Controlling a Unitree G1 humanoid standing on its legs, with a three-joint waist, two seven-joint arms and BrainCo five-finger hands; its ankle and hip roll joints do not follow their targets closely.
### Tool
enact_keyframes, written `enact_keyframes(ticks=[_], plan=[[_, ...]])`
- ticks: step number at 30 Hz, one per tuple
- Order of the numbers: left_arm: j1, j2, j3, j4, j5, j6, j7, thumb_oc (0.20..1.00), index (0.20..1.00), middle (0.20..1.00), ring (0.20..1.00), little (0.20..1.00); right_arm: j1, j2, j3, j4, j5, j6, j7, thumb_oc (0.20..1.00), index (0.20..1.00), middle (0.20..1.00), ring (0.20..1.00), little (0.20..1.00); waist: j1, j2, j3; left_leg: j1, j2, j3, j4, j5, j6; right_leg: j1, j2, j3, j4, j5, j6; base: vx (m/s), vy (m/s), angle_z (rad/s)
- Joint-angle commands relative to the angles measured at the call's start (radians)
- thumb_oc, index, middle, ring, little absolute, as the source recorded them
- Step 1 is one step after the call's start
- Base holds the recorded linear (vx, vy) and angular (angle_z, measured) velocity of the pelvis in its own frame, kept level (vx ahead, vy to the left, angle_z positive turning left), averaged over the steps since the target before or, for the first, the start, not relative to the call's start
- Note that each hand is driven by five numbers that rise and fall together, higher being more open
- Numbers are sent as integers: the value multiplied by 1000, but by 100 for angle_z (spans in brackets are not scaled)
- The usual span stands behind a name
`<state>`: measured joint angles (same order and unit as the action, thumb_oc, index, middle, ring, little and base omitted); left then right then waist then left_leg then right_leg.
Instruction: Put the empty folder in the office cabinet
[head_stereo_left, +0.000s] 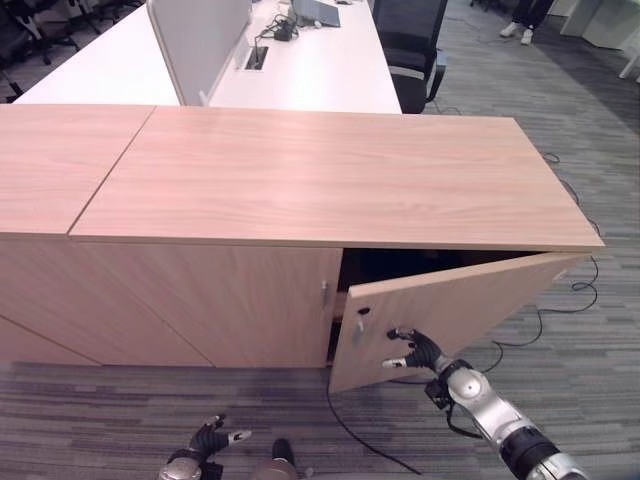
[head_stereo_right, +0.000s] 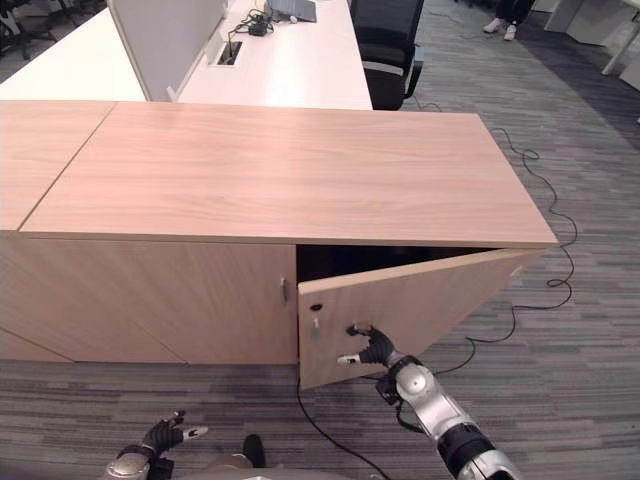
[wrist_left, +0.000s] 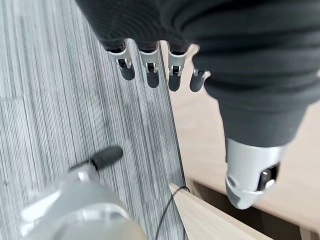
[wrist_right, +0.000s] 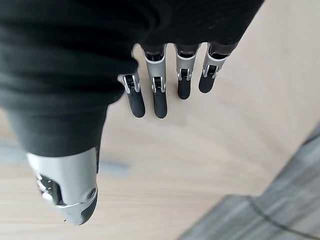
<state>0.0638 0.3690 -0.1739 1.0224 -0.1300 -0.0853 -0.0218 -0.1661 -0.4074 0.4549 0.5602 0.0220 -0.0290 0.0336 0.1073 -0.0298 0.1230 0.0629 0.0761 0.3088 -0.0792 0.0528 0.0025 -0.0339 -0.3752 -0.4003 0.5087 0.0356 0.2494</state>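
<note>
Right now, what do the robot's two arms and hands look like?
Each arm is silver-grey metal with dark joint bands, seen best on the right arm. The right hand and left hand wear a dark ribbed cover over back and wrist. The fingers are silver with dark rounded tips. The thumb is a thicker silver cylinder, dark-tipped.

arms silver-grey | covers dark, ribbed | fingers (wrist_right: 160, 95) silver, seemingly dark-tipped

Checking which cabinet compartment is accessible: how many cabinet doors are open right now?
1: the right-hand door of the wooden cabinet stands ajar, with the right hand at its front. The door left of it is closed; others may lie out of view.
</note>
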Motion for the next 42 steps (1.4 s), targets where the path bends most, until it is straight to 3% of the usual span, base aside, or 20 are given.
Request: enact_keyframes(ticks=[1,5,9,18,26,33,42], plan=[[-23,19,0,-12,15,-26,-3,1000,1000,1000,1000,1000,-116,52,-81,-20,95,-95,-61,1000,1000,1000,1000,1000,14,-18,7,6,1,-79,-2,-39,-22,9,157,77,-205,-45,1,81,-28,49],[-39,35,-31,-8,4,-30,-14,1000,1000,1000,1000,1000,-162,-9,-160,66,142,-89,-111,1000,1000,1000,1000,1000,4,-29,-1,10,-16,-164,-2,-47,-35,34,167,162,-394,-44,-33,130,-98,68],[-37,37,-37,5,5,-29,-22,1000,1000,1000,1000,1000,-226,-89,-185,152,144,-75,-127,1000,1000,1000,1000,1000,10,-39,-36,15,-28,-189,-3,-55,-39,97,171,146,-478,-19,-38,97,-90,83],[6,14,-80,-20,1,-25,-44,1000,1000,1000,1000,1000,-363,-193,-185,316,144,-54,-139,1000,1000,1000,1000,1000,28,-22,-61,16,-19,-214,-8,-46,-66,175,189,102,-588,-10,-47,24,-64,4],[35,13,-87,-59,-12,-21,-50,1000,1000,1000,1000,1000,-410,-202,-179,421,153,-47,-137,1000,1000,1000,1000,1000,34,-7,-61,17,-11,-213,-8,-42,-74,177,192,93,-596,-16,-50,-3,-20,0],[44,-10,-73,-81,-27,-13,-42,1000,1000,1000,1000,1000,-294,-128,-201,378,168,-54,-130,1000,1000,1000,1000,1000,11,13,-54,22,-9,-210,-8,-44,-76,176,193,95,-596,-19,-57,0,0,0],[40,-51,-32,-98,-28,-11,-37,1000,1000,1000,1000,1000,57,74,-214,412,124,-39,-82,1000,1000,1000,1000,1000,-34,25,-48,21,-10,-209,-8,-46,-74,168,193,104,-596,-20,-61,10,2,5]])
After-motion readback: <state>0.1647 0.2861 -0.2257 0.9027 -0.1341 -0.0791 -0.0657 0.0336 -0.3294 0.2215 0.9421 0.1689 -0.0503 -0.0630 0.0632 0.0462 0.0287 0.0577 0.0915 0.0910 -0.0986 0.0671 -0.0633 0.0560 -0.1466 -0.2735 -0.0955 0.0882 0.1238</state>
